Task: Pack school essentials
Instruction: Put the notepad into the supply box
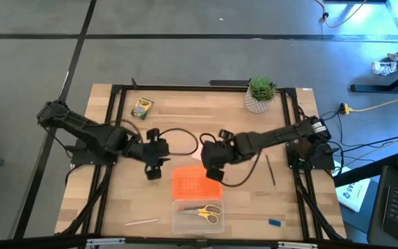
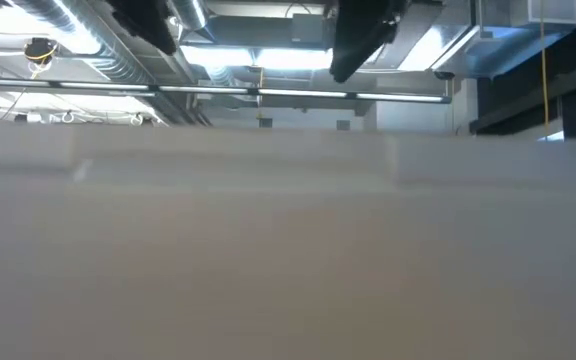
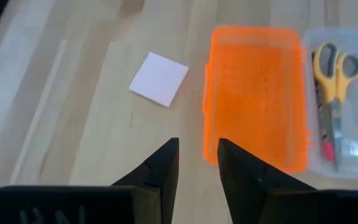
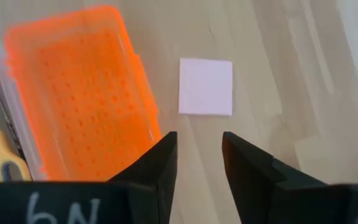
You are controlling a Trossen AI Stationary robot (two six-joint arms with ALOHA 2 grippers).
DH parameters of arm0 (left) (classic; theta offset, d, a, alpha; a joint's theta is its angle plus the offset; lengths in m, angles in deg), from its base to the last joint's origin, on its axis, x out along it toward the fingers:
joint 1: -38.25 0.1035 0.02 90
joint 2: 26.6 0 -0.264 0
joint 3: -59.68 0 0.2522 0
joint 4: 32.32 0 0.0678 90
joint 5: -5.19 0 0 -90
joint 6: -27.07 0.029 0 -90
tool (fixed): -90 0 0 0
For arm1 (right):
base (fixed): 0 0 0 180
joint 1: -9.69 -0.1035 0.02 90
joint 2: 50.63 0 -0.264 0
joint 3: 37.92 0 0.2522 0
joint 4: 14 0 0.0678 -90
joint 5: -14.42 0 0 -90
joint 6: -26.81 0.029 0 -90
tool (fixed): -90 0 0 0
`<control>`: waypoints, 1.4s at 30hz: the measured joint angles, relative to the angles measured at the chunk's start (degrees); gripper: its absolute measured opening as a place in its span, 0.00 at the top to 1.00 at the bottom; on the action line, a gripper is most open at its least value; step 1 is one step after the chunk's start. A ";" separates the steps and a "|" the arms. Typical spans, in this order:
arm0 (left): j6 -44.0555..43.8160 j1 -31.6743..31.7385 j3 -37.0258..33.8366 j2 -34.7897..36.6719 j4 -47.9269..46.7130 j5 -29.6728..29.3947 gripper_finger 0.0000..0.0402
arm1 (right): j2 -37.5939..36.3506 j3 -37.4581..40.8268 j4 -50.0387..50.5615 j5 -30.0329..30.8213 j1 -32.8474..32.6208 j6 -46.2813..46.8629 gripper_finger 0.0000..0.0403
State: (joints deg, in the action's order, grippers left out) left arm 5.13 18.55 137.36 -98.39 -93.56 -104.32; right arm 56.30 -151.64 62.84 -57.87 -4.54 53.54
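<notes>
High view: wooden table (image 1: 150,200), grey floor (image 1: 185,55).

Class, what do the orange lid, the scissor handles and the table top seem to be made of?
Orange lid: likely translucent plastic, glowing, with a dotted texture. Scissor handles: probably smooth yellow moulded plastic. Table top: pale wood with visible grain and plank lines, matte.

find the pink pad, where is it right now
In the high view the pale pink square pad lies on the table's middle, between both grippers, beside the orange lid.
</notes>
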 joint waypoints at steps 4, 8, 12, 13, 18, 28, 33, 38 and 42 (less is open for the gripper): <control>9.85 7.03 0.00 0.00 1.17 5.54 0.74 | 0.02 0.00 -1.68 -1.39 4.26 -4.89 0.68; 21.32 13.13 0.00 0.44 1.59 9.59 0.74 | 0.02 0.00 -1.10 -3.78 8.03 -8.99 0.68; 30.78 18.84 0.00 0.59 4.63 17.50 0.74 | 0.02 0.00 -0.88 -4.30 10.44 -9.43 0.68; 33.06 20.24 0.00 0.60 5.61 20.50 0.74 | 0.02 0.00 -0.36 -4.32 10.78 -9.43 0.68; 39.39 26.37 0.00 1.94 7.32 31.73 0.74 | 0.02 0.00 2.08 -4.28 11.12 -9.18 0.68; 43.15 30.16 -11.70 5.97 20.73 37.61 0.74 | 0.04 0.00 0.93 -4.34 10.66 -9.02 0.68; 43.15 30.68 -12.33 7.48 21.87 37.31 0.74 | 0.04 0.00 0.81 -4.43 10.66 -9.02 0.68; 43.13 30.63 -12.33 7.34 21.69 35.26 0.74 | 0.04 0.00 0.39 -4.37 10.68 -9.02 0.68; 43.15 30.40 -12.33 7.26 21.46 31.37 0.74 | 0.04 0.00 -0.01 -4.37 10.68 -9.02 0.68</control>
State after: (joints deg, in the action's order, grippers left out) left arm 48.28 48.95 125.03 -91.14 -72.10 -72.94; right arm 56.35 -151.64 62.82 -62.24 6.14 44.53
